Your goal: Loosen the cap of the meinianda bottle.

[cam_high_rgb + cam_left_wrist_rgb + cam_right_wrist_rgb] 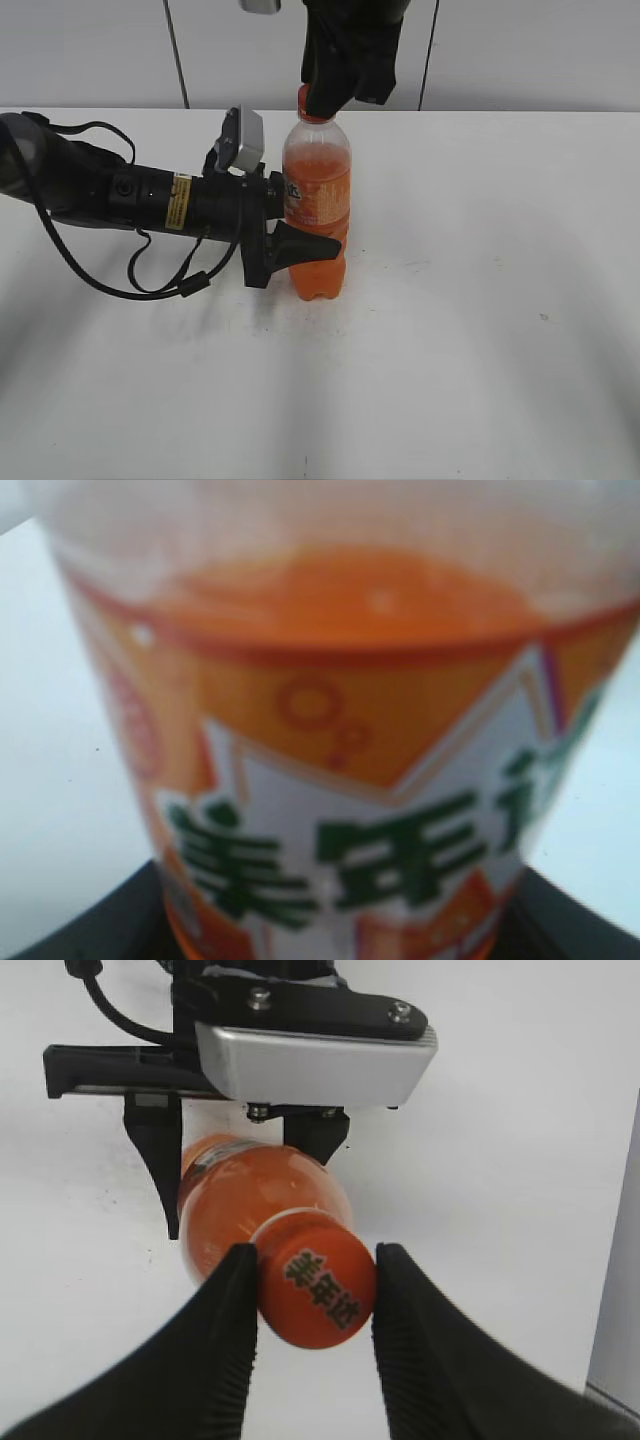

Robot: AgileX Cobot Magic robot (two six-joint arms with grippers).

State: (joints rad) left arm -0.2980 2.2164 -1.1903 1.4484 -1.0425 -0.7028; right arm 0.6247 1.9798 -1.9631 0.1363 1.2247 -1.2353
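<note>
A: What is the bottle standing on, and what is around it?

B: A plain white table (pixel 480 330) is carrying everything, with a few faint specks on it. Behind it, pale grey wall panels (pixel 90 50) are running across the back, split by dark vertical seams. The meinianda bottle (pixel 317 200) is standing upright near the middle of the table, a little toward the wall side.

A: Starting from the left of the bottle, what is reaching in?

B: The left arm (pixel 110 190) is lying low and level, with a black cable (pixel 150 270) looping under it. The left gripper (pixel 290 225) is clamping the bottle's body at the label band and just below it, one black finger (pixel 300 247) wrapping the front. In the left wrist view the label (pixel 380 810) is filling the frame, blurred, with green characters on white and orange liquid above, and dark finger edges are showing at both bottom corners.

A: And at the bottle's top?

B: The right gripper (pixel 322 100) is coming straight down over the neck from above. In the exterior view it is covering most of the cap (pixel 305 100). In the right wrist view the cap (pixel 318 1288), orange with dark characters on top, is sitting between the two ribbed black fingers (pixel 225 1350), and both are pressing against its rim, so that gripper is closed on the cap.

A: Is the bottle tilting?

B: No, it is standing straight, its base flat on the table.
</note>
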